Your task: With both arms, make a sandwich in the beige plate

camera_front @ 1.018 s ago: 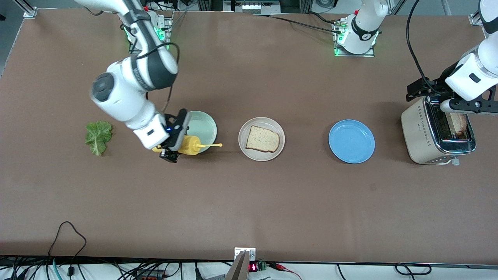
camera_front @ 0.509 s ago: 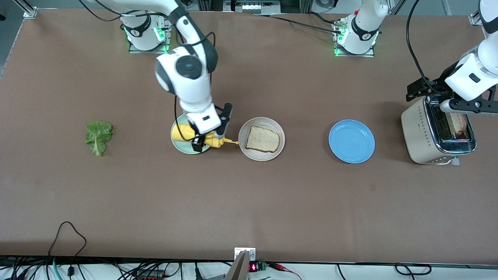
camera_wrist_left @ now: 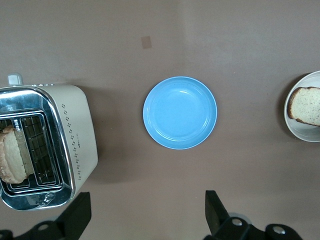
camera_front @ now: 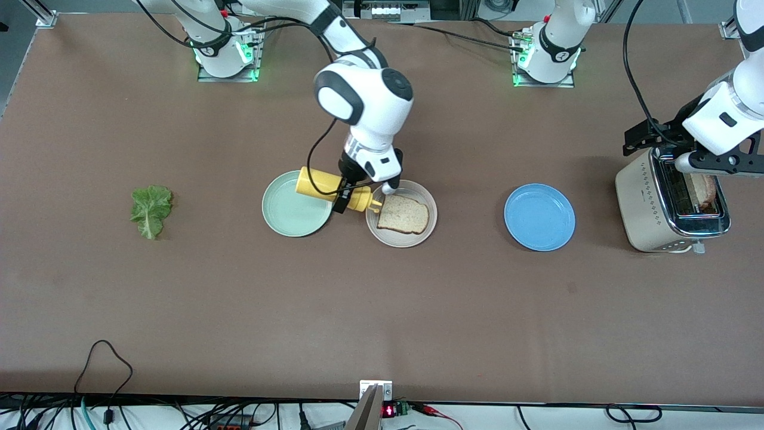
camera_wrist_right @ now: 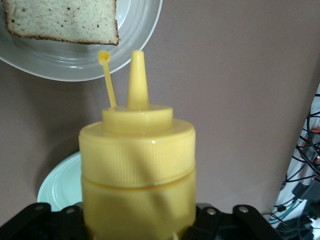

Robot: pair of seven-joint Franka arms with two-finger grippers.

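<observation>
A: How far along was the sandwich?

B: Early, by my reading. One slice of bread (camera_front: 403, 214) lay in the beige plate (camera_front: 425, 196), at the middle of the bench (camera_front: 382, 310). Nothing sat on top of it.

A: And the rest of the ingredients?

B: The lettuce leaf (camera_front: 150, 209) lay on the bench toward the right arm's end, at nine o'clock from the mint-green plate (camera_front: 289, 212). A second slice (camera_front: 704, 190) stood in the toaster (camera_front: 650, 206) toward the left arm's end, with the blue plate (camera_front: 539, 216) between toaster and beige plate.

A: What were the end effectors doing?

B: The right end effector (camera_front: 346, 192) pinched a yellow squeeze bottle (camera_front: 334, 189), tilted, nozzle (camera_wrist_right: 137, 75) over the beige plate's rim at about nine o'clock and just short of the bread. The left end effector (camera_wrist_left: 145, 212) hung spread wide, empty, over the bench beside the toaster.

A: So what was left?

B: Probably sauce, then lettuce, then the second slice
</observation>
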